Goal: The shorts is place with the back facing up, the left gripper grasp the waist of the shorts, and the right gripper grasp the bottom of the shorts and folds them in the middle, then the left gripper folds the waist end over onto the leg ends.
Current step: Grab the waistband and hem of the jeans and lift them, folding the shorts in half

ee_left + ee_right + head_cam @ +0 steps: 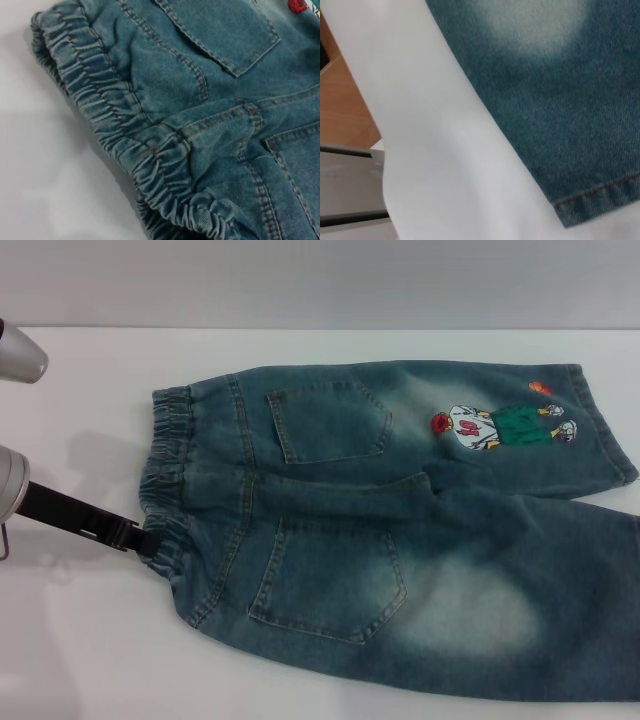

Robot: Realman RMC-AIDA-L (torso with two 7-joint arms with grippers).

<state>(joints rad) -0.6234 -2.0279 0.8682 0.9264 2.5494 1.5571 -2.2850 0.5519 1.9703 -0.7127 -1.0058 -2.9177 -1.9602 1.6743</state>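
Observation:
Blue denim shorts (380,530) lie flat on the white table (80,640), back pockets up. The elastic waist (165,470) points left and both legs run right; the far leg carries a cartoon patch (500,427). My left gripper (145,538) reaches in from the left, its black tip at the near part of the waistband's edge. The left wrist view shows the gathered waistband (100,110) close up. The right wrist view looks down on a leg hem (600,197) of the shorts near the table edge. My right gripper does not show.
A silver part of the left arm (20,352) sits at the far left of the table. White table surface lies left of and in front of the shorts. In the right wrist view the table ends, with brown floor (340,105) beyond.

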